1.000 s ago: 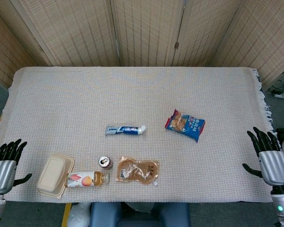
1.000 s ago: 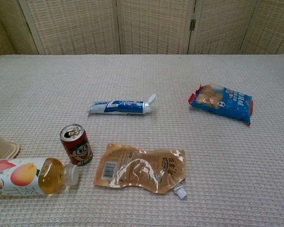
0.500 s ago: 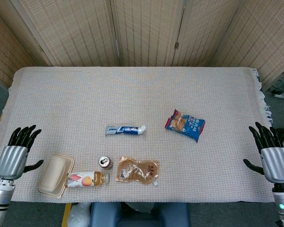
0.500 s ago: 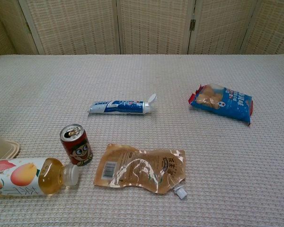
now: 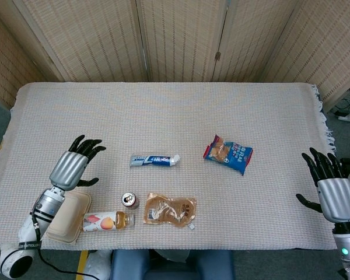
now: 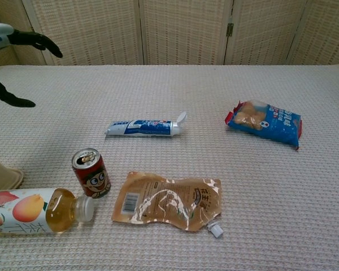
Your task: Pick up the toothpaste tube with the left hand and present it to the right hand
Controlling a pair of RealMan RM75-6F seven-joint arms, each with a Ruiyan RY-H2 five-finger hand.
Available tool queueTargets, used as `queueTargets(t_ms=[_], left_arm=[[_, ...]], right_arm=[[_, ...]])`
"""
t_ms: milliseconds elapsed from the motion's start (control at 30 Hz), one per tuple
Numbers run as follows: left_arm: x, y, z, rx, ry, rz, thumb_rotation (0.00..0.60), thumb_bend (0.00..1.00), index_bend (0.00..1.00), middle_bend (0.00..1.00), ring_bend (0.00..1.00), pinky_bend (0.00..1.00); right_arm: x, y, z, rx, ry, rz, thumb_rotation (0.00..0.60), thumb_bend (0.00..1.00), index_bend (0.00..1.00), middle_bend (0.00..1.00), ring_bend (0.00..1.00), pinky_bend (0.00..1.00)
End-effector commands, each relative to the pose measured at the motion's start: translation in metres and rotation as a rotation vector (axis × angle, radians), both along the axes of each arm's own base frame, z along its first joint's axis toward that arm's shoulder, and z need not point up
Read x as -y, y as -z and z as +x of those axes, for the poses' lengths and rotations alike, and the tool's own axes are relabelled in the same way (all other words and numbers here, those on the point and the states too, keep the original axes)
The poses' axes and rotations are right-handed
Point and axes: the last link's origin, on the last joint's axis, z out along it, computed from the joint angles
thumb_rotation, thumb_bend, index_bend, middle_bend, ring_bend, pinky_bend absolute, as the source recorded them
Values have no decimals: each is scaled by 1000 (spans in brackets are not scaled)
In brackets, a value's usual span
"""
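The toothpaste tube [image 5: 154, 160] lies flat near the middle of the table, white and blue, its flip cap open at the right end; the chest view shows the tube [image 6: 144, 127] too. My left hand [image 5: 74, 167] hovers open, fingers spread, to the left of the tube and apart from it. In the chest view the left hand's dark fingers [image 6: 31, 39] and part of its silver body show at the top left. My right hand [image 5: 329, 189] stays open at the table's right edge, holding nothing.
A blue snack bag [image 5: 228, 154] lies right of the tube. Nearer the front lie a red can [image 5: 129, 200], a brown spouted pouch [image 5: 170, 210], a peach-drink bottle [image 5: 105, 221] on its side and a beige clamshell box [image 5: 68, 215].
My left hand has risen from the table's left front edge and moved inward, toward the tube. The right hand has barely shifted. The objects lie as before.
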Motion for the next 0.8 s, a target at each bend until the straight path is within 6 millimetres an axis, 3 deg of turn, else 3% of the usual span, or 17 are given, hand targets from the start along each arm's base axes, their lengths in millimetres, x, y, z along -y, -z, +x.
queueTargets(t_ms=[33,400,800], left_arm=[[-22,21,20,-18,0,-36,600,211,249,171,159,10],[-55,74,38,-25,-60,-86,600,220,282,231,206,78],[-71,123,57,-56,-129,-156,600,239,302,257,227,96]], right_arm=[[-1,0,-1,1,6,1,600,207,0,44,74,0],[-3,-1,-5,1,18,2,600,206,0,44,75,0],[-6,-1,-13,7,46,0,600,206,0,45,79,0]])
